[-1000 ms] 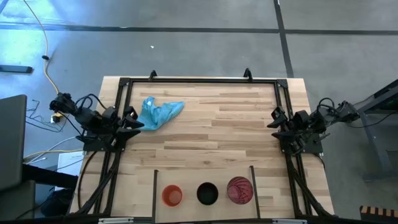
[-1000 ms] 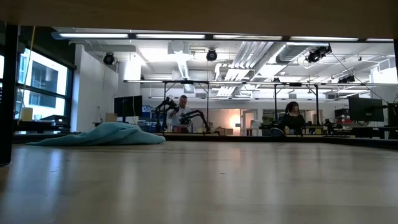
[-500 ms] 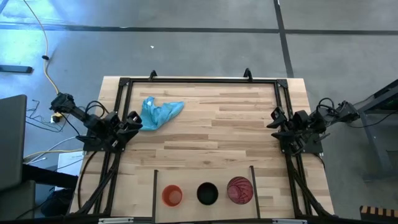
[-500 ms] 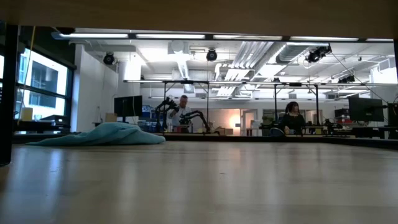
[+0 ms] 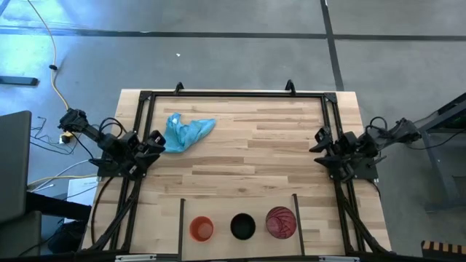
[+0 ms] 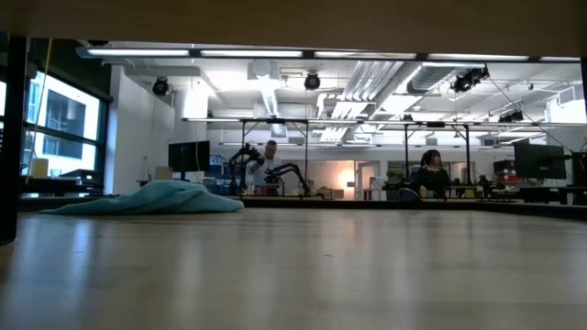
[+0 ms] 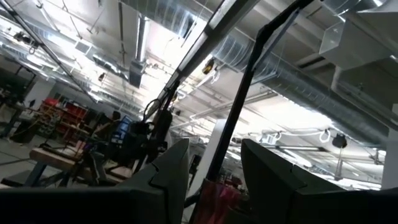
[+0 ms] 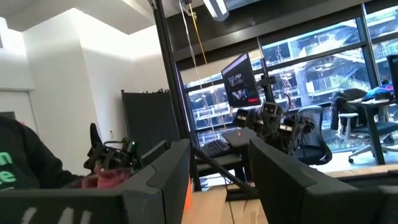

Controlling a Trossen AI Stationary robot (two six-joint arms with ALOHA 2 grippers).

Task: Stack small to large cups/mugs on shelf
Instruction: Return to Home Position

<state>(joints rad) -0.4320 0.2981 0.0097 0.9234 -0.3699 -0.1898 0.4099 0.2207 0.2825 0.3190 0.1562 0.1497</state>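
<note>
At the table edge lowest in the high view, between two thin black bars point(image 5: 181, 218), the shelf point(image 5: 220, 209) holds all three cups upright in a row. The order is orange cup point(image 5: 202, 228), black cup point(image 5: 242, 226), red cup point(image 5: 280, 223), small to large. Each stands a little apart from the next, and none is nested.

A light-blue cloth point(image 5: 186, 132) lies well apart from them, toward the far left of the table point(image 5: 262, 156), just beside the left gripper point(image 5: 154, 140). That arm sits folded at the table's left edge. The right gripper point(image 5: 321, 140) sits at the right edge, its arm folded the same way. Both wrist views show the fingers parted by a moderate gap with nothing between them, aimed out at the room rather than at the table.

Judgement: the cups are not yet stacked, and the step in hand is starting both arms out from home. Both look close to a rest pose. The next move is to bring the arms out over the table, stay clear of the black frame point(image 5: 233, 94) and the cloth, and begin stacking the cups. Risk seems low, since the cups are well away from both arms.
</note>
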